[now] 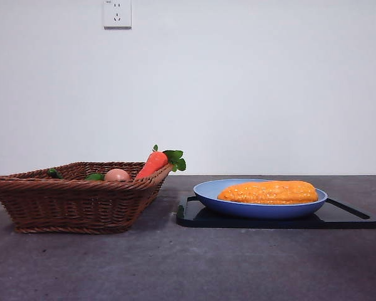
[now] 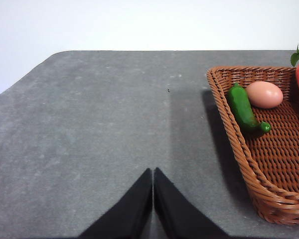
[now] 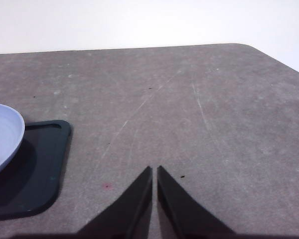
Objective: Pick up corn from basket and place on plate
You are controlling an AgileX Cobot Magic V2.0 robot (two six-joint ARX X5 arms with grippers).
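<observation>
Evidently the transfer was already complete at the time of inspection: the corn [image 1: 268,192] lay inside the plate [image 1: 203,192] at lower right of the front view, its long axis running left to right across that frame, level and resting within the raised rim. The plate sat on a black tray [image 1: 351,219]. The basket [image 1: 75,204], at lower left of the same frame and apart from the tray, held a carrot [image 1: 151,165], an egg [image 1: 116,175] and a green cucumber [image 2: 244,107], with no cob in it. Neither arm appeared in the front view. The left gripper [image 2: 153,189] hung over bare table with its jaws pressed together, the basket's corner at the right of its wrist frame. The right gripper [image 3: 154,186] was likewise closed on nothing, with the plate's edge and the tray at the left of its frame. Judged from this, the right arm stood nearer the corn, and no further pick seemed required.
</observation>
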